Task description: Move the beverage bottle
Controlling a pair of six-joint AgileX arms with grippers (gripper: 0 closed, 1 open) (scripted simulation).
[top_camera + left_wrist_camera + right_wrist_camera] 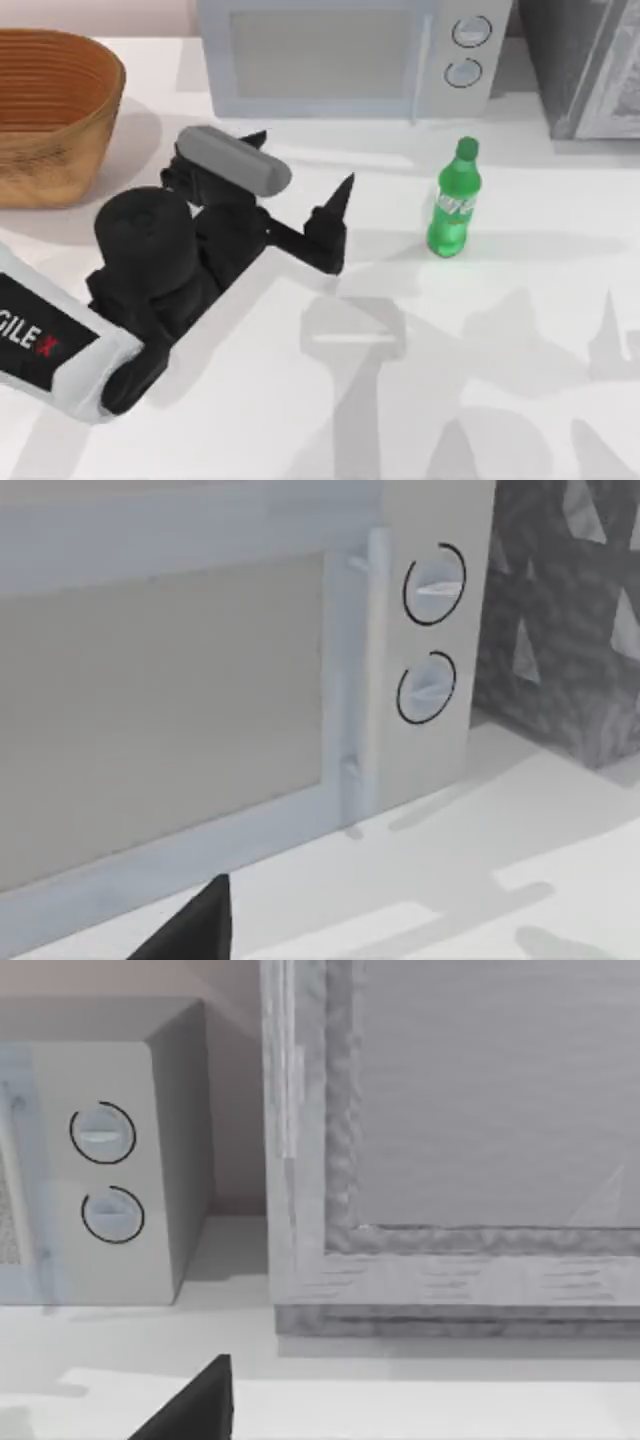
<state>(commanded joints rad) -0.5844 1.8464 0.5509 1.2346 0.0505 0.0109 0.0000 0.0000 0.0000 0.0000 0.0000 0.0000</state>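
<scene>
Beverage bottle: the green beverage bottle point(455, 203) stands upright on the white table point(500, 400), right of centre in the top view, just in front of the microwave's right end and touched by nothing.

Left gripper: the left gripper point(300, 165) is in the centre-left of the top view, above the table and well apart from the bottle, which lies to its right. Its two dark fingers are spread wide, one tip point(343, 190) pointing toward the microwave, and nothing sits between them; the hand is released and grasps nothing.

Left arm: the black arm with its white link runs from the lower left corner of the top view up to that gripper.

Right gripper: one dark fingertip point(200, 1405) shows at the lower edge of the right wrist view; I cannot tell whether this hand is released or clenched.

Microwave: the pale microwave point(340, 55) with two round dials point(470, 32) stands along the upper edge of the top view.

Basket: a wicker basket point(50, 110) sits in the upper left corner.

Grey cabinet: a textured grey cabinet point(590, 70) fills the upper right corner, beside the microwave.
</scene>
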